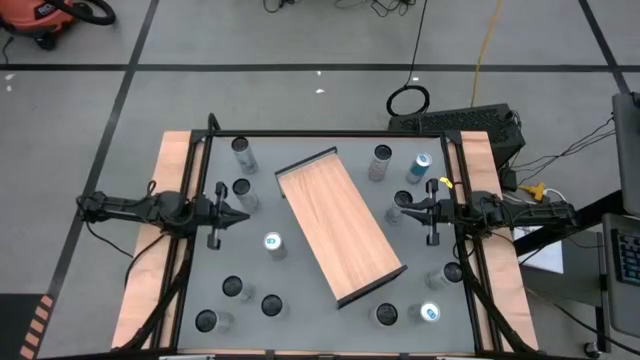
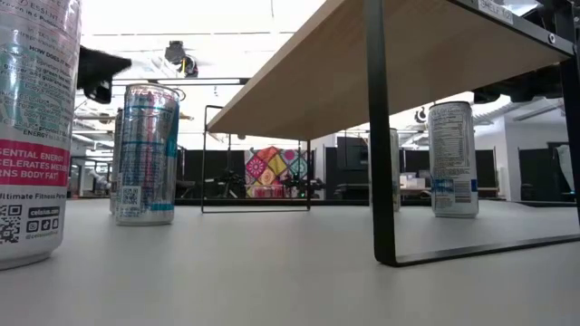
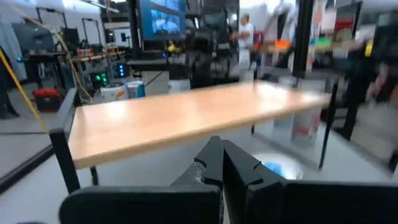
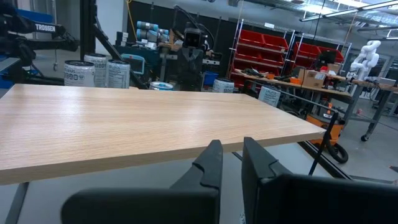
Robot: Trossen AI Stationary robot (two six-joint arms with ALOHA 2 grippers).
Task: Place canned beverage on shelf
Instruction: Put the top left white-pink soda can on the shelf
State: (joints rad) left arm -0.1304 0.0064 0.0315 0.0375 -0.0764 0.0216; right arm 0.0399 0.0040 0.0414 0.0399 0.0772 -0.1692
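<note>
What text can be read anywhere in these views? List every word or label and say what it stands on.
"ENERGY", "ACCELERATES META...", "BURNS BODY FAT", "Ultimate Fitness Par...", "celsius.com": the near white can in the low view, cut off at the frame edge.
"TROSSEN": the robot arm beyond the shelf in the right wrist view.
Blue-striped can: print and barcode too small to read.
Far can with a nutrition panel: too small to read.

A tall white and pink can [image 2: 29, 136] at the near left of the low view carries partly cut-off print: "ENERGY", "ESSENTIAL ENERGY", "ELERATES METAB", "RNS BODY FAT", "ltimate Fitness Partn", and "celsius.com" beside a QR code. In the right wrist view, a dark robot arm [image 4: 37, 31] beyond the shelf reads "TROSSEN"
</note>
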